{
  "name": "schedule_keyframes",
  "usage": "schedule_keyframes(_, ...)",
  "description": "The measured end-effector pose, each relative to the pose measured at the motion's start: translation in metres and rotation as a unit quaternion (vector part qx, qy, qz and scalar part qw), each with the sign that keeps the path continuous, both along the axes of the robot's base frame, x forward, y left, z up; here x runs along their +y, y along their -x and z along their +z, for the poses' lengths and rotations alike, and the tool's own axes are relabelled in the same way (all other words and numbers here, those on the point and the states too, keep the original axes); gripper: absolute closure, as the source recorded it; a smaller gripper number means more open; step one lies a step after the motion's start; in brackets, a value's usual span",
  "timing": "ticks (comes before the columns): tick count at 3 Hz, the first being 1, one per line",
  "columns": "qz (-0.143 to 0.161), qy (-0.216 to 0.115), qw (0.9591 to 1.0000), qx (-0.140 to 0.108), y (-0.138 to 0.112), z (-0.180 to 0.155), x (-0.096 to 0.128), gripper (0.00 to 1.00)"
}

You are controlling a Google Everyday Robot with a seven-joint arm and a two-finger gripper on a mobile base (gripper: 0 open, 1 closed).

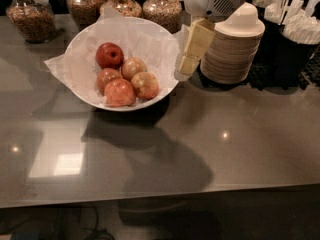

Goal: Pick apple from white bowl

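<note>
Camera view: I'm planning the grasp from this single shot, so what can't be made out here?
- Gripper, by the white bowl's right rim: its arm is cut off by the top edge.
- Apple: underside and left flank hidden by neighbouring apples.
- Inside of the white bowl: covered by the paper lining.
- Jars: tops cut off by the top edge.
</note>
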State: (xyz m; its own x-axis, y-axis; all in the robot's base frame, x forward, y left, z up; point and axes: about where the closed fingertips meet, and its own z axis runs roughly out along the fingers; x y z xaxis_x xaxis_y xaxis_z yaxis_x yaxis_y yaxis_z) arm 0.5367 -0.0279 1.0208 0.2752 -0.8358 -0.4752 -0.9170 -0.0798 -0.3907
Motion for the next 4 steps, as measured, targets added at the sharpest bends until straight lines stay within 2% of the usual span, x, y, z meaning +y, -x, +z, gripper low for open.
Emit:
schedule_keyframes(1, -0.007, -0.040, 0.9990, 0.015, -0.013, -0.023, 0.009, 0.00)
schedule_keyframes(2, -0.001, -0.063, 0.9974, 0.035, -0.030, -0.042, 0.021, 0.00)
schedule_keyframes(4, -0.006, -0.075, 0.9946, 0.071, -0.045, -0.076, 0.024, 0.39)
